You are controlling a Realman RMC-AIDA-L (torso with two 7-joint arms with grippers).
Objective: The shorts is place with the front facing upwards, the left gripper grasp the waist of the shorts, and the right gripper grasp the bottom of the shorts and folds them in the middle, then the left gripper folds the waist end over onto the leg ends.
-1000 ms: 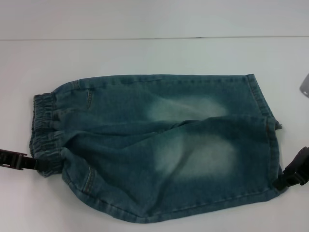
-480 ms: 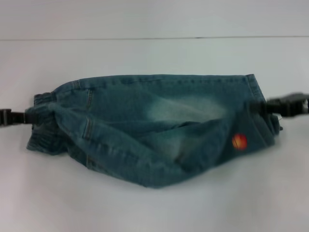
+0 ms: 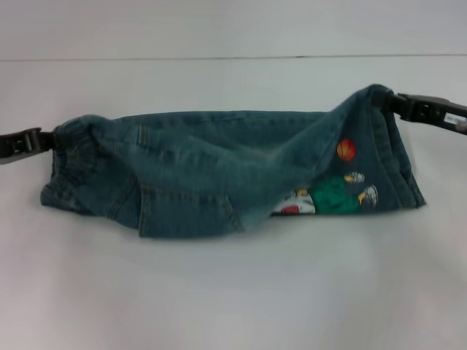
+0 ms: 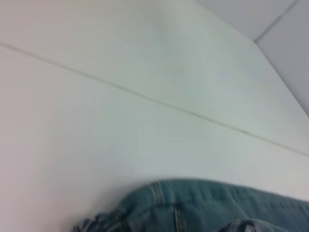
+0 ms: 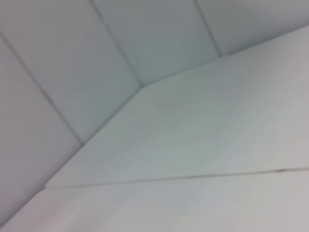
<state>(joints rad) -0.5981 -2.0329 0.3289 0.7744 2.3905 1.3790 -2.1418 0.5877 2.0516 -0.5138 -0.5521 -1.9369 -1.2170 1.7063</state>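
Observation:
Blue denim shorts (image 3: 219, 168) lie across the white table, half folded lengthwise, with the near half lifted over the far half. A colourful print (image 3: 332, 195) shows on the turned-over leg. My left gripper (image 3: 45, 140) is shut on the elastic waist (image 3: 73, 138) at the left end. At the right end my right gripper (image 3: 390, 102) is shut on the leg hem (image 3: 376, 98) and holds that corner raised. The left wrist view shows only a strip of denim (image 4: 207, 208). No cloth appears in the right wrist view.
The white table (image 3: 233, 292) spreads around the shorts, with a seam line (image 3: 219, 58) running across behind them. The wrist views show white table and wall panels (image 5: 145, 43).
Both grippers have carried the near edge of the shorts up and away from me. The near half has turned over, baring the print on the leg.

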